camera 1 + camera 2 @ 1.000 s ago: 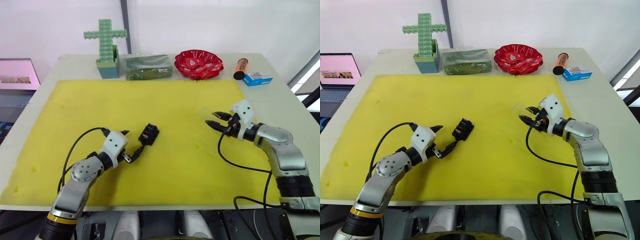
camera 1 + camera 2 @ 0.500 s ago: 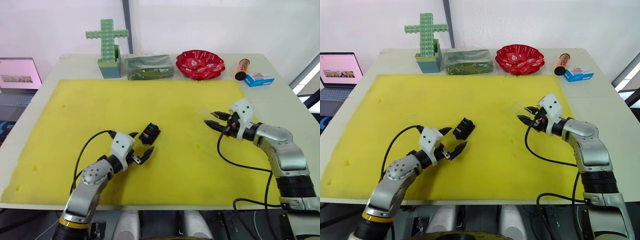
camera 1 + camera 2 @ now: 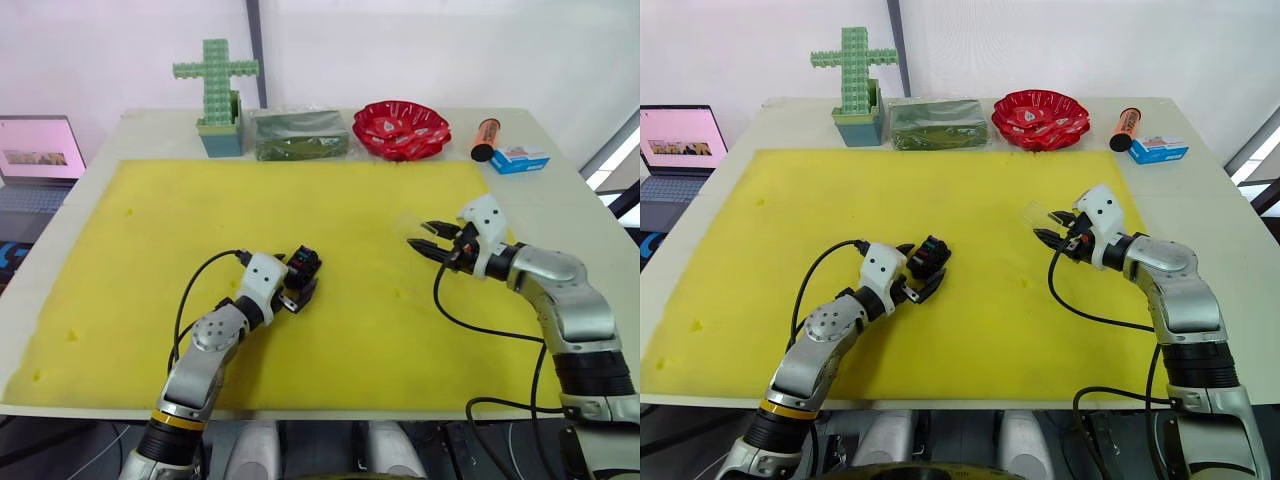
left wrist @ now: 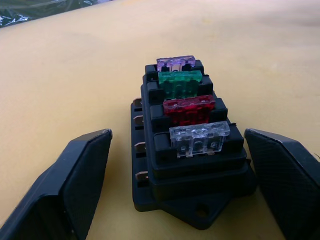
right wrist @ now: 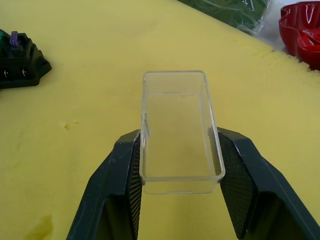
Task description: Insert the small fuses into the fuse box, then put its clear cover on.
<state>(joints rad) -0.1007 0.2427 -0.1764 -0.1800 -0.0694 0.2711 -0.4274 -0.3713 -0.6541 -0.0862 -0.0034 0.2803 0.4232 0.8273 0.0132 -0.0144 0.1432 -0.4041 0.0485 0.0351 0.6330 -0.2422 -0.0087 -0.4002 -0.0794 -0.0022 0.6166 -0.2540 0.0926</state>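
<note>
The black fuse box (image 4: 192, 165) lies on the yellow mat (image 3: 330, 210), left of centre. Seated in a row in its top are the small fuses: purple (image 4: 175, 63), green (image 4: 180, 82), red (image 4: 189, 108) and clear (image 4: 199, 140). My left gripper (image 3: 297, 285) is open, one finger on each side of the box with a gap at the left one only. Over the mat's right side my right gripper (image 5: 177, 155) is shut on the clear cover (image 5: 177, 125), held by its long sides, hollow facing the wrist camera. The cover (image 3: 1037, 213) hangs just above the mat.
Along the table's far edge stand a green brick cross (image 3: 215, 80), a clear-wrapped green package (image 3: 300, 133), a red bowl (image 3: 400, 128), an orange tube (image 3: 483, 138) and a blue-and-white box (image 3: 518, 158). A laptop (image 3: 35, 150) sits off the table's left.
My left gripper has moved right and forward, up to the fuse box, and now straddles it. The right gripper has stayed in place with the clear cover.
</note>
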